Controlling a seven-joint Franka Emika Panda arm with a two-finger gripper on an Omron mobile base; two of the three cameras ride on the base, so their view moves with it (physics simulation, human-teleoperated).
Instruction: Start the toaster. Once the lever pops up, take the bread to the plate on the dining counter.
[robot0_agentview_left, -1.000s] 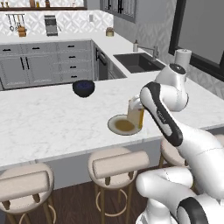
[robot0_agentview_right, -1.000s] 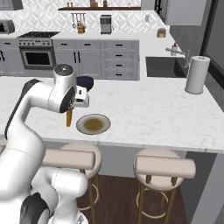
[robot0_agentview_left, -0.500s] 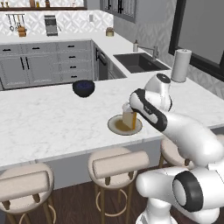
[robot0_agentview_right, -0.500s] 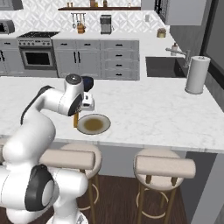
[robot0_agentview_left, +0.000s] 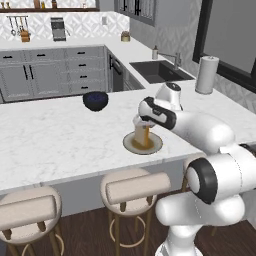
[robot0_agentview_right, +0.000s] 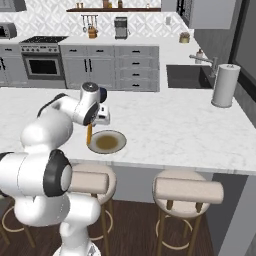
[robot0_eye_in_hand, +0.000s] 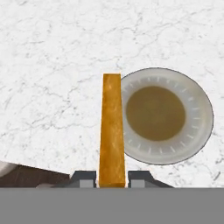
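Near the tabletop's (robot0_agentview_left: 60, 145) stool-side edge, the claw (robot0_eye_in_hand: 112, 177) is clenched on the bread (robot0_eye_in_hand: 112, 131), held on edge just above the plate's (robot0_eye_in_hand: 199, 131) rim. Farther back, a dark blue bowl (robot0_agentview_left: 95, 100) sits toward the far edge.

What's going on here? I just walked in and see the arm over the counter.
The white arm's gripper holds a square slice of tan-golden bread edge-on between its jaws, hanging at the edge of the small round beige-grey plate on the white marble dining counter. The bread is not yet on the plate.
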